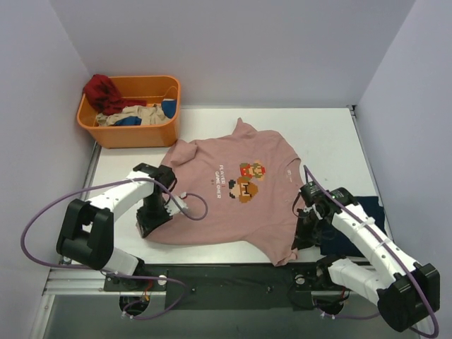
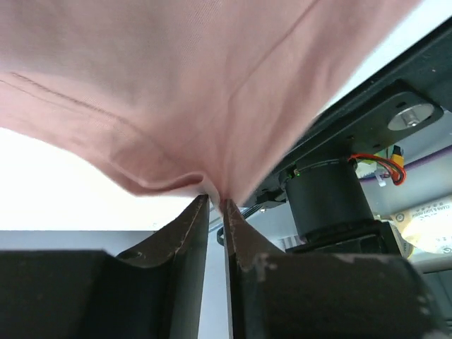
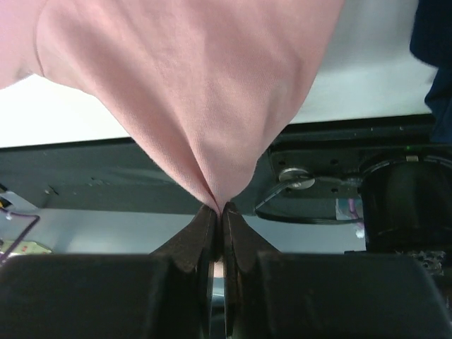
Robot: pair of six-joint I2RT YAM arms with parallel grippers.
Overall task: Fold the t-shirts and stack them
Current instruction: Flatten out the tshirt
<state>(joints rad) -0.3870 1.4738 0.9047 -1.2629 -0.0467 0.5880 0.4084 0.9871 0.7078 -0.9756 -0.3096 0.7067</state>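
The dusty-pink t-shirt (image 1: 212, 212) lies spread on the white table, with its pixel-art print facing up. My left gripper (image 1: 150, 227) is at the shirt's near-left hem corner. In the left wrist view the left gripper (image 2: 216, 202) has its jaws a narrow gap apart, and a fold of the pink cloth (image 2: 176, 85) still dips between the tips. My right gripper (image 1: 302, 239) is at the near-right corner. There the right gripper (image 3: 219, 209) is shut on a pinch of the pink cloth (image 3: 205, 92). The dark navy t-shirt (image 1: 366, 210) lies at the right, partly hidden under the right arm.
An orange bin (image 1: 134, 133) holding several crumpled clothes stands at the far left of the table. The table's black front rail (image 1: 226, 272) runs just below the shirt's hem. Grey walls close in the table on three sides.
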